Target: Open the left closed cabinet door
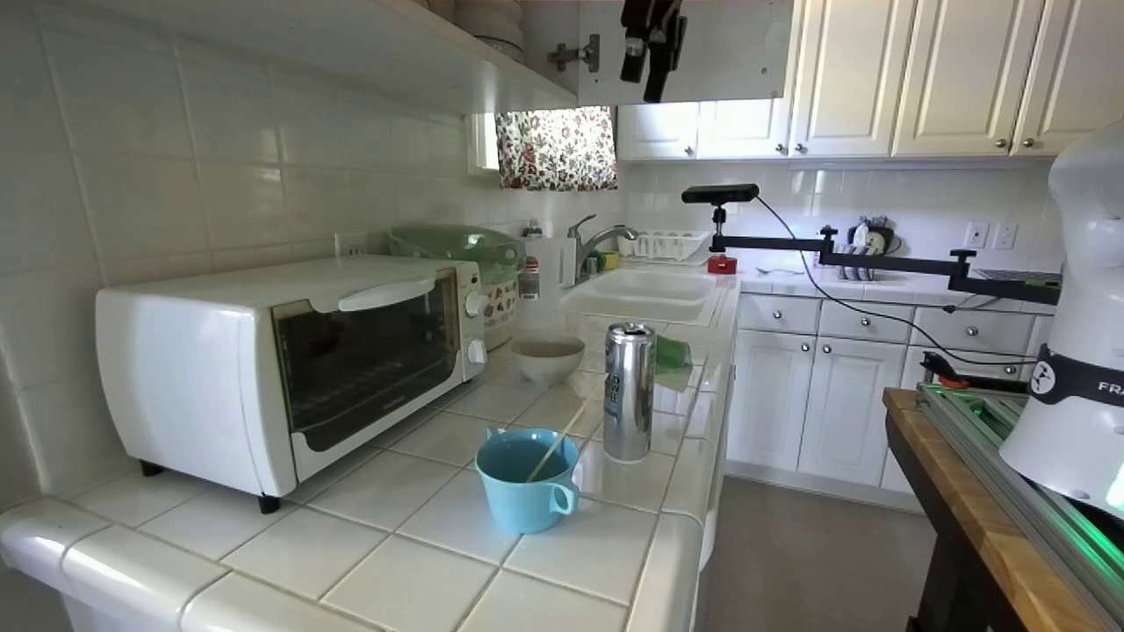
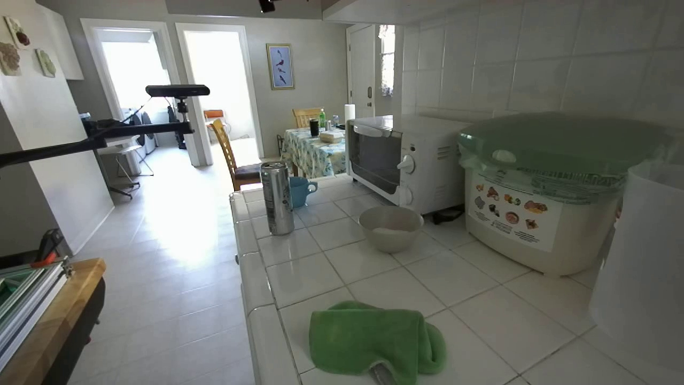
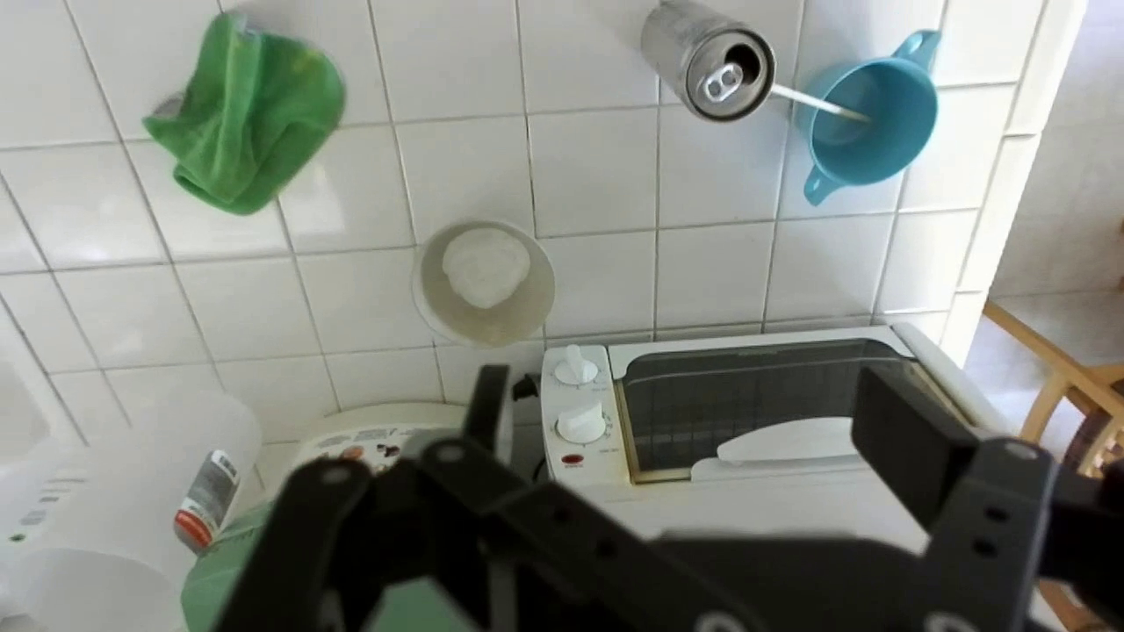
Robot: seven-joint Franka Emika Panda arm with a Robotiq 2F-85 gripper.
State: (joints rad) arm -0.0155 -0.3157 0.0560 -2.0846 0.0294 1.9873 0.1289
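My gripper shows in an exterior view (image 1: 648,81) pointing down at the top edge. The wrist view shows it open (image 3: 689,408), with nothing between its spread fingers. A white upper cabinet door (image 1: 720,61) stands swung out, its hinge showing; the gripper appears in front of it. Left of that door the cabinet's shelf (image 1: 386,39) shows with dishes on it. In an exterior view only a fingertip (image 2: 266,6) shows, against a grey panel (image 2: 214,8) that looks like another cabinet door swung out. Its upper part is cut off. I see no contact between gripper and door.
Below are a toaster oven (image 1: 202,298), silver can (image 1: 629,395), blue cup (image 1: 525,491), bowl (image 2: 390,230), green cloth (image 2: 374,339) and green-lidded bin (image 2: 534,203). A camera on a black bar (image 1: 843,250) sticks out beside the robot base. Closed cabinets (image 1: 852,79) line the far wall.
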